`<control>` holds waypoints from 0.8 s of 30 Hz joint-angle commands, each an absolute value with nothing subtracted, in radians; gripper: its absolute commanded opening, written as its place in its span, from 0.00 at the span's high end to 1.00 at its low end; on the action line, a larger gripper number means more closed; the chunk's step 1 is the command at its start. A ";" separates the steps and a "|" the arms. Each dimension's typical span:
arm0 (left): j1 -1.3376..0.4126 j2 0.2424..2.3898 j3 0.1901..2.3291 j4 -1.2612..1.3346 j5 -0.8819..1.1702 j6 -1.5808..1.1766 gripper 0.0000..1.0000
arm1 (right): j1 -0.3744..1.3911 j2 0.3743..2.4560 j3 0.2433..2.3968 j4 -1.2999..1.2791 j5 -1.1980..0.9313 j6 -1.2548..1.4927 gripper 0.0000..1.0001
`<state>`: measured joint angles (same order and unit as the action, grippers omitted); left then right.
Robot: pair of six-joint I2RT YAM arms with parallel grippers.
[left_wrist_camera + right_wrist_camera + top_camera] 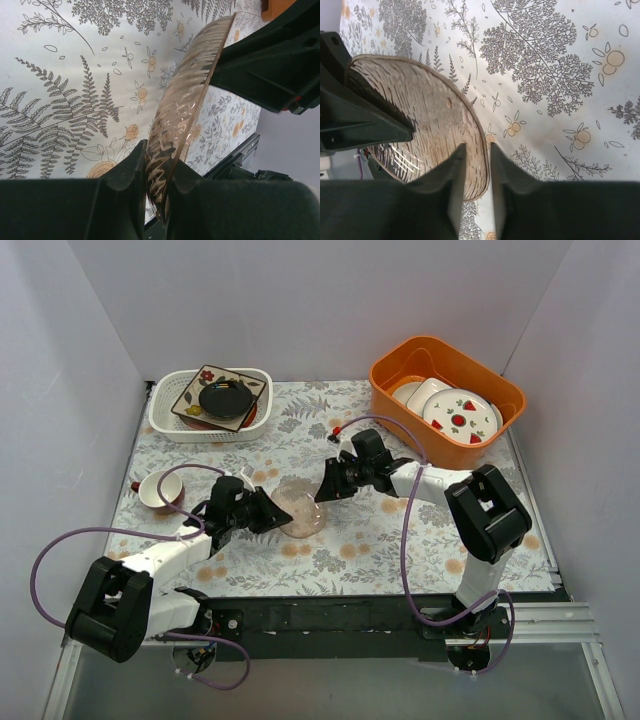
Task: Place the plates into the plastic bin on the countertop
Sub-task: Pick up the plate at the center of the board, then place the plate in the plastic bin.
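Pink see-through plate (299, 511), ribbed surface, sits mid-countertop (400, 545) between my two arms, each gripper on an opposite side of its rim. It is well apart from the plastic bin (163, 418), which is at the far left corner.

My left gripper (274, 516) is clamped on the near-left rim. In the left wrist view both fingers (131, 167) press flat against the plate (186, 107) with no gap, so I call that a firm grip.

My right gripper (322, 489) straddles the far-right rim. In the right wrist view the plate edge (422, 117) runs into the narrow slot between the fingers (454, 172). A thin pale strip shows beside one finger, and I cannot tell whether it pinches the rim or sits loose around it.

From the top view I cannot tell whether the plate's underside touches the countertop.

The bin already holds a square flowered plate (208, 383) with a dark dish (225, 399) on top, and a red plate (256, 416) peeks out under them.

Other items:
- An orange tub (503, 392) at the far right holds white strawberry plates (462, 416).
- A small white cup (156, 490) stands left of my left arm, near its cable.
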<state>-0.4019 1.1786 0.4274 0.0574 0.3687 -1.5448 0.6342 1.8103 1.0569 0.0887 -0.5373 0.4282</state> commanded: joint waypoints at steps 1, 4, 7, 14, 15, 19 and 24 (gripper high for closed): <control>-0.405 1.180 0.460 0.038 0.311 -1.531 1.00 | 0.630 1.746 1.037 0.153 -0.577 0.446 0.57; -0.405 1.175 0.469 0.029 0.302 -1.528 1.00 | 0.629 1.730 1.026 0.152 -0.563 0.440 0.38; -0.405 1.172 0.472 0.022 0.296 -1.525 1.00 | 0.627 1.707 1.009 0.155 -0.539 0.434 0.20; -0.405 1.170 0.491 0.009 0.273 -1.516 1.00 | 0.623 1.657 0.974 0.166 -0.486 0.426 0.02; -0.405 1.172 0.497 0.006 0.262 -1.509 1.00 | 0.623 1.654 0.973 0.166 -0.488 0.426 0.02; -0.405 1.198 0.566 -0.046 0.226 -1.480 1.00 | 0.621 1.652 0.970 0.166 -0.488 0.429 0.02; -0.405 1.250 0.656 -0.101 0.186 -1.450 1.00 | 0.615 1.643 0.966 0.166 -0.499 0.425 0.02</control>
<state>-0.4034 1.2282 0.5709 -0.0559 0.2420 -1.4952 0.6228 1.6817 0.9718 0.1341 -0.4961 0.4397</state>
